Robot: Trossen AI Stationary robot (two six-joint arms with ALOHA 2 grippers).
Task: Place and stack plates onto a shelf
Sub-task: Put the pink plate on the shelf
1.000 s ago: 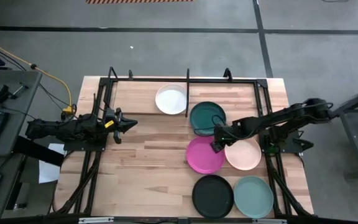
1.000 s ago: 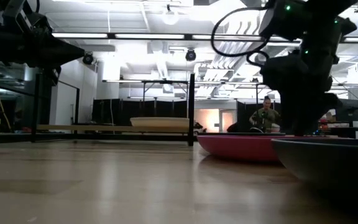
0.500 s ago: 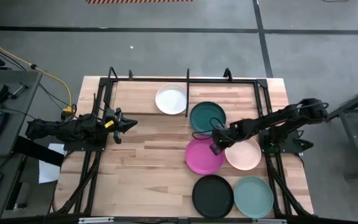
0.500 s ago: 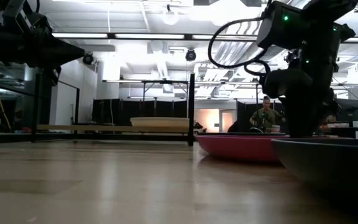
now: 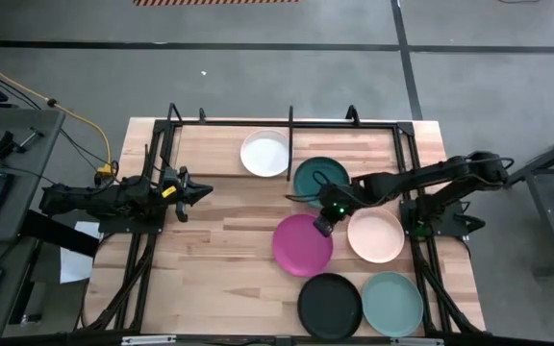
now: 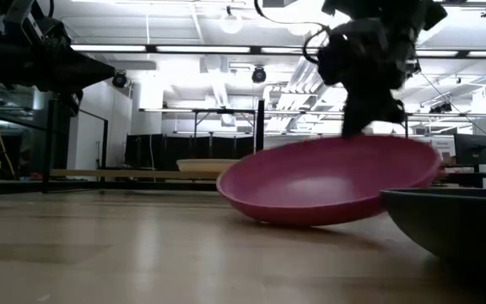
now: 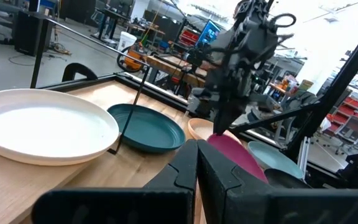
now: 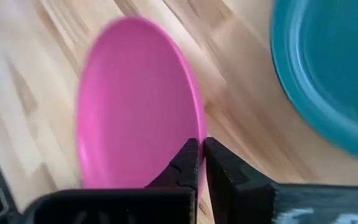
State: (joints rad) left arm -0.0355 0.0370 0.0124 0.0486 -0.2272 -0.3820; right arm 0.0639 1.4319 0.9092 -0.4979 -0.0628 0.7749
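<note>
Magenta plate (image 5: pixel 302 245), rim pinched in right gripper (image 5: pixel 323 223) jaws, tilted; left gripper (image 5: pixel 200 190) jaws closed.

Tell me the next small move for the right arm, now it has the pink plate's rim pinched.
Probably keep lifting: the right gripper is shut on the magenta pink plate, which tilts with its far edge seemingly touching the table. Raise it clear before swinging toward the shelf.

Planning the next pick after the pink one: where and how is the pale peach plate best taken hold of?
By its thin raised rim, probably. The pale peach plate lies flat, so only the lip offers a pinch. Come from above at its edge facing the right arm, clear of the magenta plate.
</note>
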